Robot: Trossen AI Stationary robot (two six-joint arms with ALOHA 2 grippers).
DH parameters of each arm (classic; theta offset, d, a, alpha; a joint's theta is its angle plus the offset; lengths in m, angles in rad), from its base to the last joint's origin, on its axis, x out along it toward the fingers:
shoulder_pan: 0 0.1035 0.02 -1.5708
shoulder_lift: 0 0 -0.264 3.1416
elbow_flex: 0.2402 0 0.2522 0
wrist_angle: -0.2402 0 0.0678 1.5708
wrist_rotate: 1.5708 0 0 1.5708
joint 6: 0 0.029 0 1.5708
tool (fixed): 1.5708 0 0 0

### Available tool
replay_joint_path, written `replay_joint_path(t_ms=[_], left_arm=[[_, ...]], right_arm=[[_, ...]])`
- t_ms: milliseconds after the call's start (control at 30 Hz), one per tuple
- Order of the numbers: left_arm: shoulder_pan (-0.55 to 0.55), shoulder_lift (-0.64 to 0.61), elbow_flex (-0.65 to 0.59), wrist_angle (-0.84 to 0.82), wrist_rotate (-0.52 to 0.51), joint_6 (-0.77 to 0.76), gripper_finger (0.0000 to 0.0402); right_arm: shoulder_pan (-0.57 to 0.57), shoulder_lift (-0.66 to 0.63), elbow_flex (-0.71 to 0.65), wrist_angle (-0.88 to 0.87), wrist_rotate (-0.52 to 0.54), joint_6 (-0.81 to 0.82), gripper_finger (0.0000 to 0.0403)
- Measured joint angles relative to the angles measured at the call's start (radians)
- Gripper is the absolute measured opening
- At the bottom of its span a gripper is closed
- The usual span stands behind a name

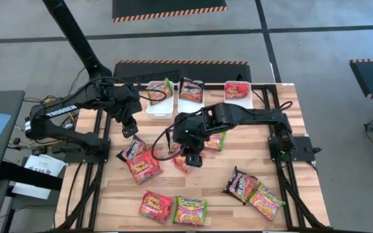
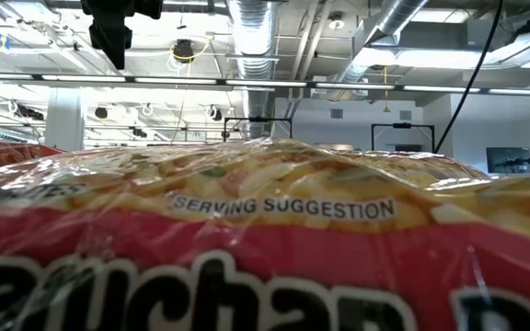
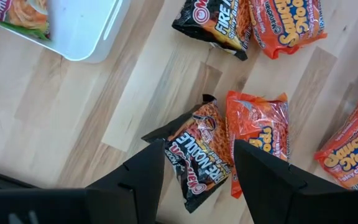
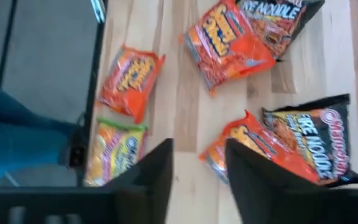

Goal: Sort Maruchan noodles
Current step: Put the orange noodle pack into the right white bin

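Note:
Maruchan noodle packets lie flat on the wooden table (image 1: 238, 162). My left gripper (image 3: 197, 168) hangs open above a dark packet (image 3: 194, 155) that has a red packet (image 3: 257, 134) beside it, left of centre (image 1: 133, 149). My right gripper (image 4: 197, 171) is open over the table's middle (image 1: 193, 158), above a red packet (image 4: 247, 146) and a dark packet (image 4: 309, 143) lying side by side. Neither gripper holds anything. At the far edge stand three white trays: one (image 1: 149, 103) holds a green-yellow packet, one (image 1: 180, 103) a dark packet, one (image 1: 237, 102) a red packet.
More packets lie near the front edge: a red one (image 1: 155, 206), a green-yellow one (image 1: 190, 210), a dark one (image 1: 240, 184) and another green-yellow one (image 1: 266, 200). One more (image 1: 215, 141) lies right of centre. A packet (image 2: 265, 257) fills the lower part of the low view.

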Motion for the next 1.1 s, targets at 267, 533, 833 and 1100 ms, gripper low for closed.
replay_joint_path(t_ms=[267,533,833,1100], left_arm=[[0.000,0.000,0.000,0.000,0.000,0.000,0.0178],[0.000,0.000,0.000,0.000,0.000,0.000,0.0178],[0.000,0.000,0.000,0.001,0.000,0.000,0.0178],[0.000,0.000,0.000,0.008,0.000,0.000,0.0178]], right_arm=[[-0.048,0.053,-0.003,-0.090,0.049,-0.179,0.0287],[-0.075,0.180,0.000,-0.153,0.025,-0.277,0.0296],[-0.102,0.253,-0.003,-0.210,0.045,-0.249,0.0296],[-0.087,0.309,-0.002,-0.236,0.061,-0.230,0.0296]])
